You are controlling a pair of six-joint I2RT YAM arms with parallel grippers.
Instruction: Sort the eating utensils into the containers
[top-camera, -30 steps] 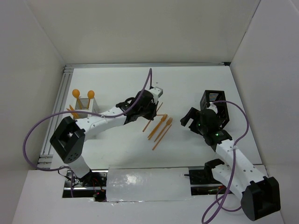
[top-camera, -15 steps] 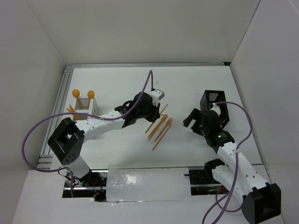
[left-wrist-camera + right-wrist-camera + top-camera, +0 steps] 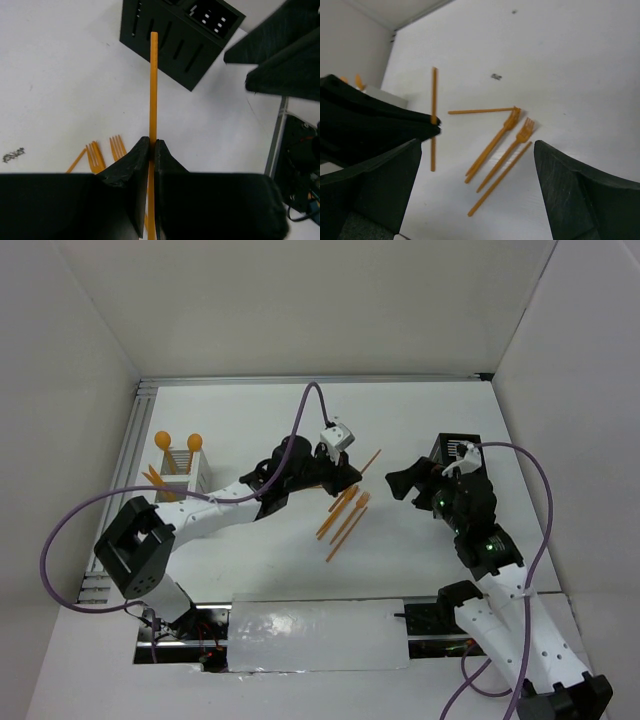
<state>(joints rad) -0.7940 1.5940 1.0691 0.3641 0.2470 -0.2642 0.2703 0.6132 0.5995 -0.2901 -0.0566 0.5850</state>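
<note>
Your left gripper (image 3: 152, 148) has its jaws pinched shut on a plain orange chopstick (image 3: 153, 75). It grips the chopstick partway along the shaft, so the long end sticks out ahead. In the left wrist view the chopstick's tip lines up with the front of the black caddy (image 3: 180, 35), whose slots face you.

From above, the held chopstick slants up and to the right, out past the left gripper, with the right gripper (image 3: 400, 483) just beyond its tip. The right jaws stand wide open with nothing between them. That gripper sits close in front of the black caddy, between it and the loose utensils.

Five orange pieces lie on the desk (image 3: 580, 60) below the two grippers. Two forks (image 3: 512, 117) lie side by side, with a straight piece (image 3: 500, 177) alongside them and one tight against a fork. Another straight piece (image 3: 480, 111) lies crosswise, its end at one fork's head.

At the far left of the desk, the white caddy (image 3: 180, 468) has two round-bowled spoons (image 3: 162, 438) standing upright in it.
</note>
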